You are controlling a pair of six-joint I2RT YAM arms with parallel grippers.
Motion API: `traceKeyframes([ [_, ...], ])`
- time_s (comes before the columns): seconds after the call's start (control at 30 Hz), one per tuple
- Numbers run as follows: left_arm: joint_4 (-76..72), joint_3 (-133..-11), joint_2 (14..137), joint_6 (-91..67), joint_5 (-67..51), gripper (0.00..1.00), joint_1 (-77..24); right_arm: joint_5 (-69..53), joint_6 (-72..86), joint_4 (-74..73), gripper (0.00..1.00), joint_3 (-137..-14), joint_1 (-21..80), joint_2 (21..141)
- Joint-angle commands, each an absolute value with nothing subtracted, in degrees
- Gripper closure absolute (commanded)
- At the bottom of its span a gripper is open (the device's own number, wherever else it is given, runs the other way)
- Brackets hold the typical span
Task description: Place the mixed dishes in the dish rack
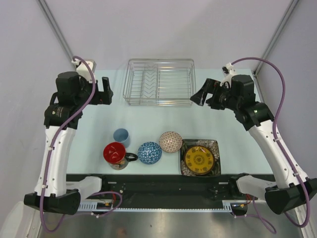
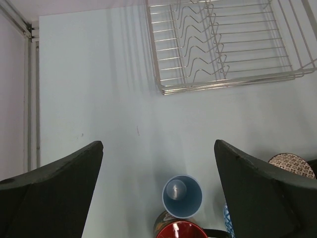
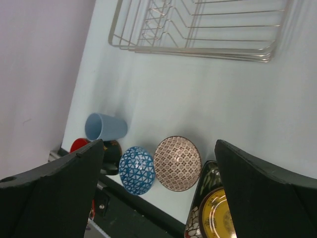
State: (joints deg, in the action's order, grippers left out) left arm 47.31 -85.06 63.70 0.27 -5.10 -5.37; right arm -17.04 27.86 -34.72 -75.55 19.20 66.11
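Observation:
The silver wire dish rack (image 1: 159, 82) stands empty at the back centre, also in the left wrist view (image 2: 225, 44) and the right wrist view (image 3: 198, 27). Along the front edge stand the light-blue cup (image 1: 121, 136), the red-inside mug (image 1: 115, 154), the blue-patterned bowl (image 1: 149, 152), the reddish-white bowl (image 1: 171, 142) and the dark square plate with a round yellow dish on it. My left gripper (image 1: 106, 92) is open and raised left of the rack. My right gripper (image 1: 200, 95) is open and raised right of the rack. Both are empty.
The light-blue table (image 1: 99, 124) is walled by white panels on three sides. A black rail (image 1: 163, 186) with the arm bases runs along the front edge.

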Motion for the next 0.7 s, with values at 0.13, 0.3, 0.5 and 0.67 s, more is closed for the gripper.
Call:
traceKeyframes([
  [0.13,37.97,-81.47,67.41,-0.70,-0.79,0.00,-5.27,-0.20,21.28,-32.96,0.00,-78.21,23.55,70.90],
  [0.3,33.24,-85.51,76.71,-1.67,-2.46,0.00,-5.27,17.48,15.91,-32.52,0.02,-86.90,26.72,81.98],
  [0.5,29.98,-94.56,89.97,-0.79,-1.76,0.00,-5.36,19.60,15.47,-28.58,0.21,-92.98,24.44,93.33],
  [0.67,27.60,-100.01,99.92,-0.17,-1.32,0.00,-5.80,17.32,16.79,-26.98,0.21,-96.94,20.66,100.71],
])
